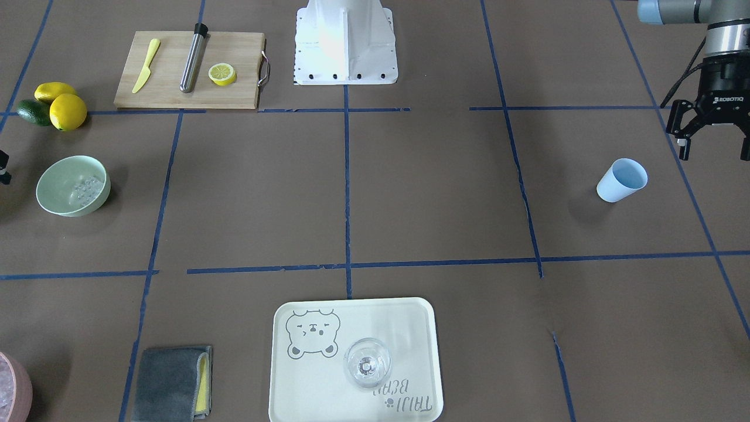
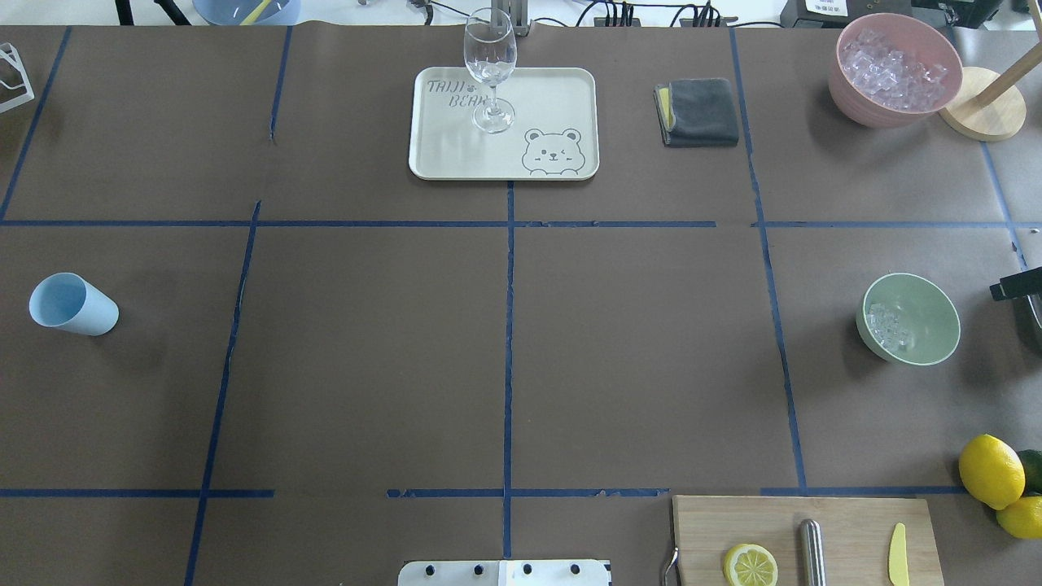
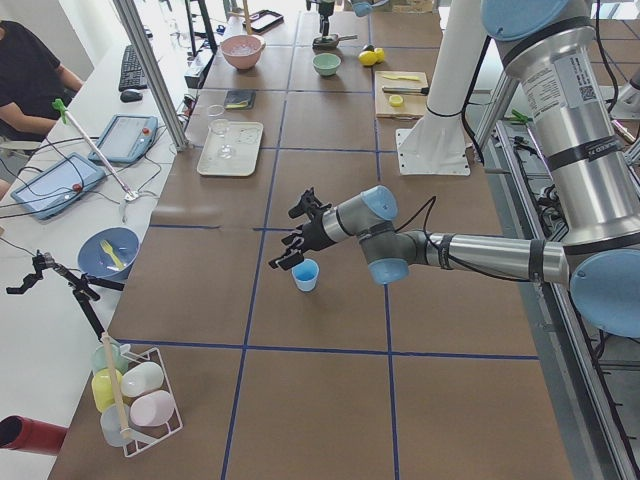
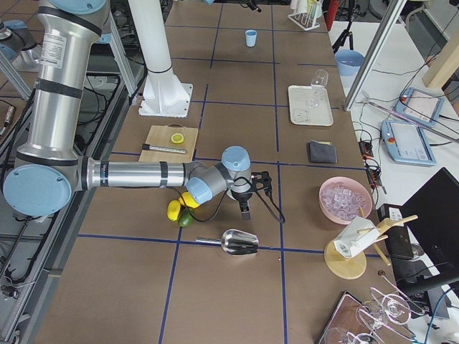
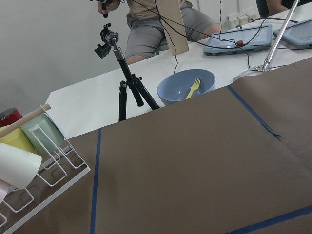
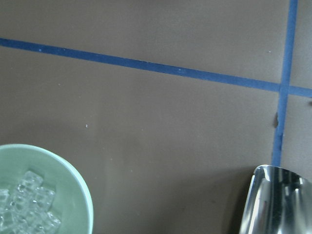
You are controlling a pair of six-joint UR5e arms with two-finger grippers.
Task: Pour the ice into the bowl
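Observation:
The pale mint-green bowl [image 1: 58, 176] stands on the table on my right side, also in the overhead view [image 2: 932, 313] and the right wrist view [image 6: 73, 175]. A small heap of clear ice cubes [image 1: 87, 189] lies inside it [image 2: 886, 325] [image 6: 27, 204]. My right gripper [image 4: 246, 208] hovers beside the bowl. Only a sliver of it shows at the overhead view's edge [image 2: 1017, 286], but it is open. My left gripper [image 1: 715, 153] is open and empty, above and beside the light blue cup [image 1: 622, 180].
A metal scoop [image 4: 240, 242] lies on the table near the right gripper, also in the wrist view [image 6: 278, 200]. A pink container of ice [image 2: 895, 77], grey cloth [image 2: 698, 112], tray [image 2: 553, 98] with a wine glass [image 2: 490, 69], cutting board [image 2: 847, 521] and lemons [image 2: 989, 470] stand around.

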